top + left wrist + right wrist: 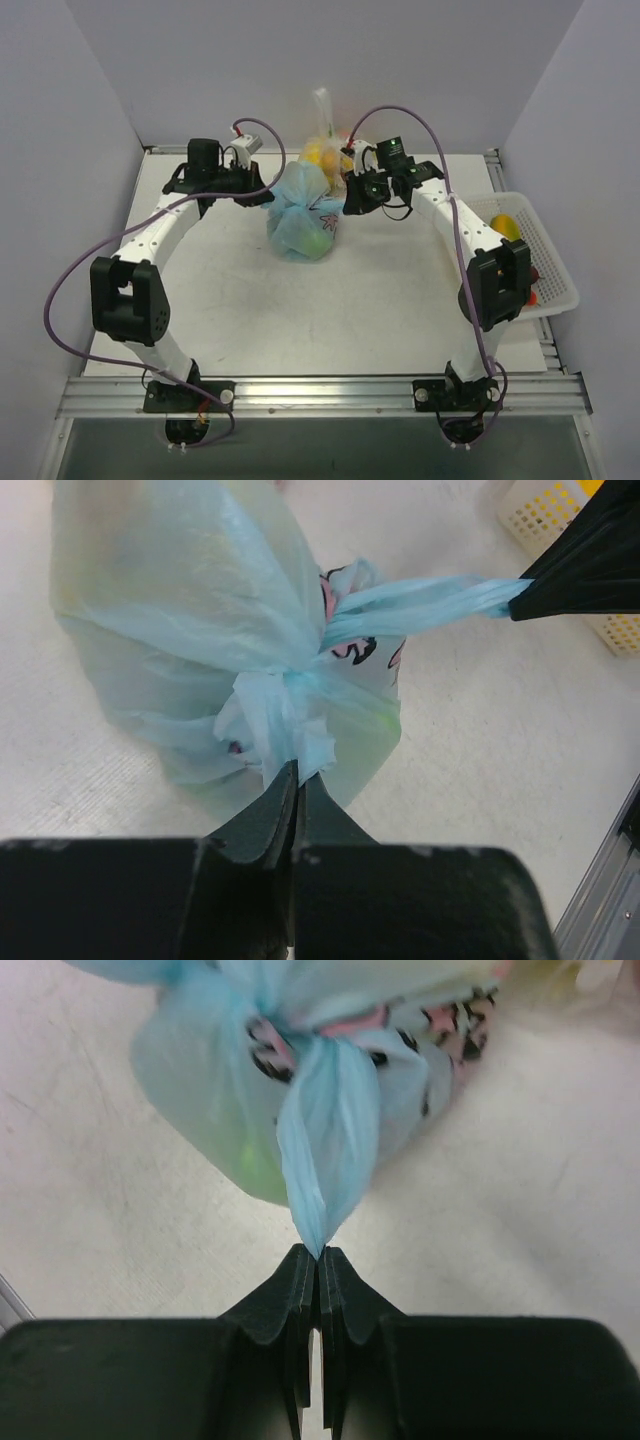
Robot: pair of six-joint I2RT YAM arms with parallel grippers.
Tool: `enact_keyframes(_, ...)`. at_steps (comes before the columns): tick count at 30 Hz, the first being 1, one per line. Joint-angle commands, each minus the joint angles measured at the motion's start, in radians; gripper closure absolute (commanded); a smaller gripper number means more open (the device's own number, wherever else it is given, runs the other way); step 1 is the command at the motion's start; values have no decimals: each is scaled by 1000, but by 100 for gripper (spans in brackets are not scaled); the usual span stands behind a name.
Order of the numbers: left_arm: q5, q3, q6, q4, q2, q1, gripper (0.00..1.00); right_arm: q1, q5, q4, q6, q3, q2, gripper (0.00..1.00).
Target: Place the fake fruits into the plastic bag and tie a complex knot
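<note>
From above, the thin, translucent light-blue plastic bag (300,222) with a pink-and-black cartoon print sits full and bunched at the far middle of the white table (300,320), between the two arms. The left gripper (262,196) meets it from the left and the right gripper (350,203) from the right. A green shape shows through the film, so at least one of the glossy fake fruits (318,240) is inside. More fruit lies in a clear colourless bag (325,150) just behind and in a white perforated basket (545,285) at the right edge; whether those were meant to go in cannot be told. In the left wrist view, the knot (285,685) is a tight, crumpled twist of blue film at the bag's neck. A ragged tail drops from it into the left claw's tips, which are pinched closed on it. A second strand (430,595) runs taut up and right into the other claw's black fingers. In the right wrist view, that claw is likewise clamped flat on the pointed end of a smooth blue ear (325,1160), with the printed bag body just beyond. I judge the loading done and a tie already formed and being cinched. What is left is probably just letting go.
</note>
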Motion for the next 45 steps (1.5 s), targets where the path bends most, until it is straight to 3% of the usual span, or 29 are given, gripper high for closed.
enact_keyframes(1, 32, -9, 11, 77, -90, 0, 100, -24, -33, 10, -41, -43, -121, 100)
enact_keyframes(9, 72, -35, 72, -7, -202, -40, 100, -100, -98, 6, 27, 18, -208, 100)
enact_keyframes(19, -20, -143, 114, -41, -151, -154, 100, -92, -96, -37, -36, -200, -234, 100)
enact_keyframes(24, -23, -152, 132, -96, -162, -168, 91, -90, -142, -97, -59, -278, -299, 94)
enact_keyframes(27, -30, -121, 134, -148, -182, -168, 64, -100, -167, -135, -67, -286, -336, 65)
enact_keyframes(28, -47, -112, 131, -174, -194, -163, 56, -107, -173, -144, -65, -281, -345, 47)
enact_keyframes(29, -58, -97, 123, -191, -202, -158, 16, -115, -176, -152, -59, -278, -366, 37)
enact_keyframes(31, -60, -33, 118, -272, -213, -123, 2, -156, -197, -158, -50, -258, -392, 18)
enact_keyframes(34, -11, 59, 89, -387, -214, -48, 3, -236, -207, -174, -30, -229, -454, 1)
enact_keyframes(39, 39, 141, 88, -519, -219, 140, 2, -406, -254, -243, -4, -204, -534, 0)
enact_keyframes(45, -44, 146, 75, -607, -240, 303, 2, -639, -239, -402, -37, -226, -572, 0)
